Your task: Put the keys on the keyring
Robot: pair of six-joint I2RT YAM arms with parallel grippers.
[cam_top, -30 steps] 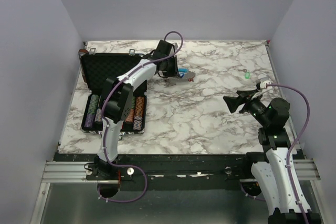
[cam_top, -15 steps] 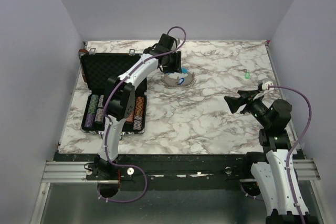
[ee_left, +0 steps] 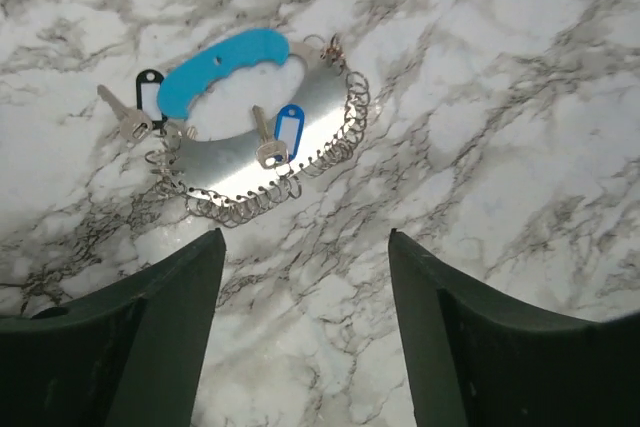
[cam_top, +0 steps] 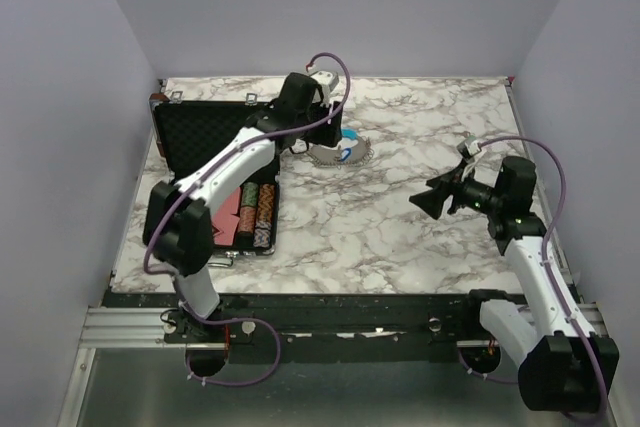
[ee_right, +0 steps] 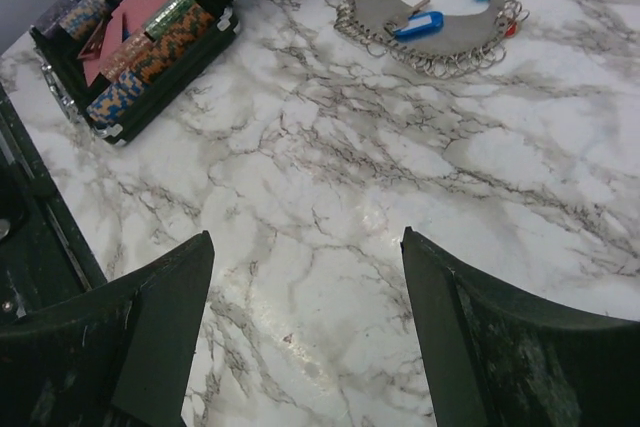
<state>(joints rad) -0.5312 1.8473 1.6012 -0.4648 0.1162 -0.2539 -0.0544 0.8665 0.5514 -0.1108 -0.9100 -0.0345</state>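
Figure: two arms mounted on the black-and-silver mounting rail (cam_top: 340,319). Left arm (cam_top: 228,163) and right arm (cam_top: 536,269): glossy white tubular links, black cylindrical joints. A thin purple cable (cam_top: 345,75) loops from each arm's end farthest from the rail. Left hand (ee_left: 303,237) and right hand (ee_right: 305,235): broad, dark matte fingers (ee_right: 160,327), the right pair scuffed.

Lab test booth, plain grey walls (cam_top: 60,97), marble tabletop (cam_top: 400,232), aluminium rail (cam_top: 120,325)

The white and grey marble table (cam_top: 400,227) has an open black case (cam_top: 200,132) on its left side. The keyring (ee_left: 230,162) lies near the back, with a key (ee_left: 128,119) just beside it.
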